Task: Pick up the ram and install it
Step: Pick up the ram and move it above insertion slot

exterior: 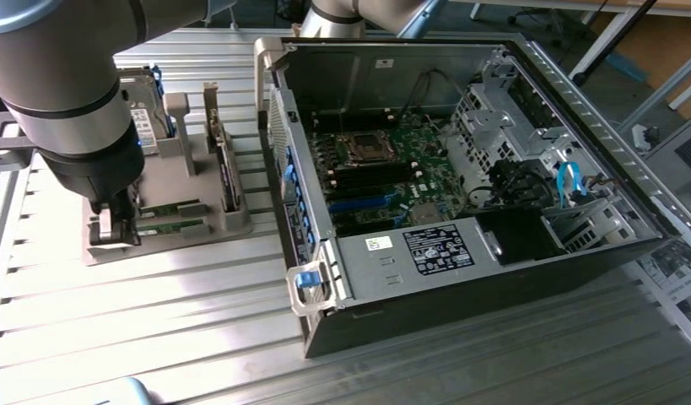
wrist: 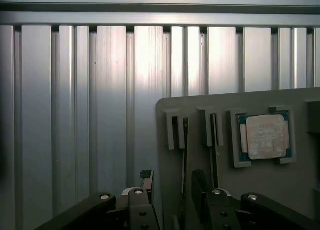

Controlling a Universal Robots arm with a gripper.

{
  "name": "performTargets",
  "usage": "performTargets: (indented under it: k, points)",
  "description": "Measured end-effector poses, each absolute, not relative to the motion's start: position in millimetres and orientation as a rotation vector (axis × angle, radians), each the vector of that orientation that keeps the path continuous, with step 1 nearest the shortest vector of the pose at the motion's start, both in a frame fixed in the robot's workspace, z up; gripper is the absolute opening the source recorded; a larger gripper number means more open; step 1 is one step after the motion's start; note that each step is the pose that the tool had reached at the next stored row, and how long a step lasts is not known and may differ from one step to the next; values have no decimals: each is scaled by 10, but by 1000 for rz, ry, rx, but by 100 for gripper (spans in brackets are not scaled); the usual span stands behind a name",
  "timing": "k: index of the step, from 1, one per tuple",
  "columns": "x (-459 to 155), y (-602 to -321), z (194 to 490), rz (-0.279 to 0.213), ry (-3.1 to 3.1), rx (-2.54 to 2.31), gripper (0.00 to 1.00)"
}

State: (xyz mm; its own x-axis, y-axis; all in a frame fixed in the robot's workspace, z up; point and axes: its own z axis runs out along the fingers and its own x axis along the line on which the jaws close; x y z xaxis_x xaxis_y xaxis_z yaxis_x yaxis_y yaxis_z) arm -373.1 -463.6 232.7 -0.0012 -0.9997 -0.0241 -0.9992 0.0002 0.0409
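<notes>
Ram (exterior: 170,226): a thin green stick standing on its long edge in a slot of the grey holder (exterior: 210,240). In the exterior view the holder is at nine o'clock from the open case (exterior: 435,278). From the wrist the ram (wrist: 185,155) is just a dark sliver, edge-on.
Second stick (exterior: 165,209): in the next slot, just beside the first, at its twelve o'clock in the exterior view.
Jaws: part open and lowered over the holder under the arm (exterior: 64,101), one finger on each side of the ram. I can make out no contact, and nothing is held.
Chip (wrist: 265,136): a square silver processor in its own pocket of the holder, beyond the two slots and clear of the jaws.
Case: lying open on the ribbed metal surface (exterior: 153,321) with the board (exterior: 418,139) facing up. The long memory slots (exterior: 368,180) run at about six o'clock from the socket (exterior: 362,148). I cannot tell whether any is filled.
Handling: I would judge the ram light, stiff and brittle, with slick flat faces. The safest hold looks to be square across those faces near the upper edge and mid-length, clear of the contact edge down in the slot. A crooked pinch could tilt it and bind it in the holder.
Progress: the pick is not yet made, and the ram sits in the holder.
</notes>
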Motion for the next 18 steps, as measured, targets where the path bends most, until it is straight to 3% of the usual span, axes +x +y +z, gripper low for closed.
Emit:
performTargets:
  k: [18]
  points:
    - [-3730, -4536, 2289, -72, -2213, 2212, 44]
